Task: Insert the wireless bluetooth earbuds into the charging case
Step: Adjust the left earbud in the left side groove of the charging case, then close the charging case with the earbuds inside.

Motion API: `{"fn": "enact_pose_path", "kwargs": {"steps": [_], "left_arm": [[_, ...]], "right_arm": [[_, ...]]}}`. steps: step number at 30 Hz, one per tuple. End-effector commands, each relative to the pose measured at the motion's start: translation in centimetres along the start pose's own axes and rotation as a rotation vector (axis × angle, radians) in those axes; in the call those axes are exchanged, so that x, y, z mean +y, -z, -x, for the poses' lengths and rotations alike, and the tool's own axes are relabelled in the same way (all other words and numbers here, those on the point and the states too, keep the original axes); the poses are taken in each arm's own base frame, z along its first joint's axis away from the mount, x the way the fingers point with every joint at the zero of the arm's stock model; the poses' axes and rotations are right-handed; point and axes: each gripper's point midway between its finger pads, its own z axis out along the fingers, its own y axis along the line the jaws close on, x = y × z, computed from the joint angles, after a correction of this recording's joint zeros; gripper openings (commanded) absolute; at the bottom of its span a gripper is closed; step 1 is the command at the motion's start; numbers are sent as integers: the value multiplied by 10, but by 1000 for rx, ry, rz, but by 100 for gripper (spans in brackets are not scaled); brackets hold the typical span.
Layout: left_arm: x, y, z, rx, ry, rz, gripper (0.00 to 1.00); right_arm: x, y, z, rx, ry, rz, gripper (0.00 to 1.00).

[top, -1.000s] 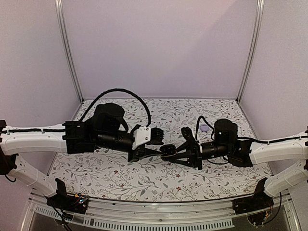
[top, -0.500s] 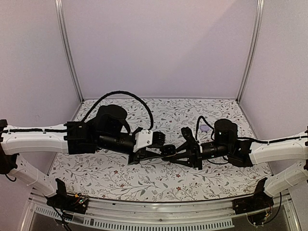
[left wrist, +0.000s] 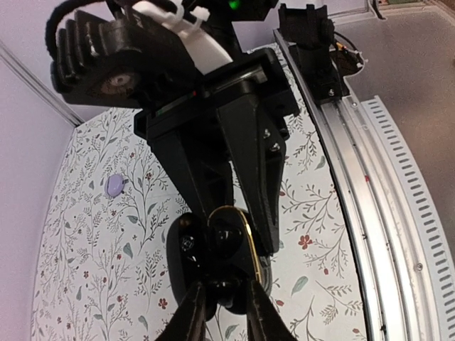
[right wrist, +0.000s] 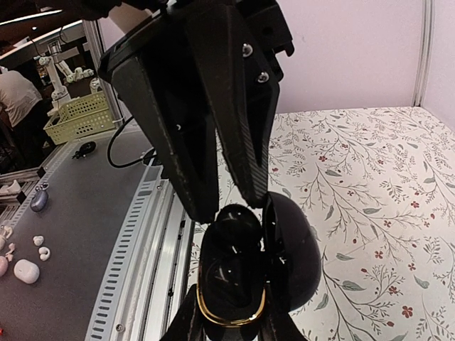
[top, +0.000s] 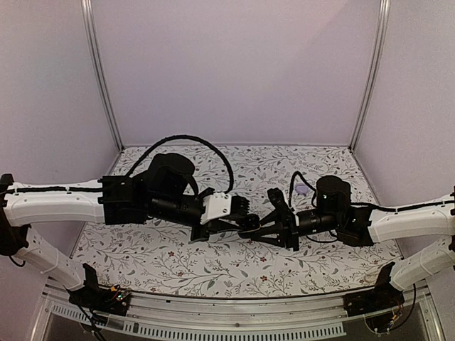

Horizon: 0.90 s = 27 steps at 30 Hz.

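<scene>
The right gripper (right wrist: 234,321) clamped the open charging case (right wrist: 238,273) above table centre. The left gripper (left wrist: 226,307), nearly closed with any contents hidden, met it from 9 o'clock in the overhead view, poised over its cavity.

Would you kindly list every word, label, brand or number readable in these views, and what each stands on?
None can be read.
The charging case shows only a gold ring, no lettering.
The patterned cloth bears leaves and flowers, no words.
The yellow basket in the background is too small and blurred to show any marking.
</scene>
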Motion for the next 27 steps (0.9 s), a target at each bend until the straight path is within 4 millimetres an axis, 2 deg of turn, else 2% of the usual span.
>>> {"fn": "enact_pose_path", "kwargs": {"steps": [1, 7, 11, 15, 18, 20, 22, 27], "left_arm": [[-3, 1, -7, 64, -29, -5, 18], [-1, 2, -16, 115, -46, 11, 13], [2, 10, -9, 90, -49, 31, 15], [5, 29, 10, -13, -47, 75, 25], [22, 44, 12, -83, 15, 151, 46], [25, 47, 7, -97, 62, 145, 62], [25, 42, 4, -88, 83, 129, 72], [24, 20, -8, -30, 124, 89, 79]], "right_arm": [[2, 0, 16, -38, 22, 20, 0], [2, 0, 16, -38, 21, 20, 0], [1, 0, 15, -37, 20, 13, 0], [-1, 0, 14, -36, 18, 2, 0], [1, 0, 17, -47, 27, 10, 0], [2, 1, 20, -53, 31, 11, 0], [3, 1, 22, -58, 36, 15, 0], [5, 0, 28, -67, 44, 26, 0]]}}
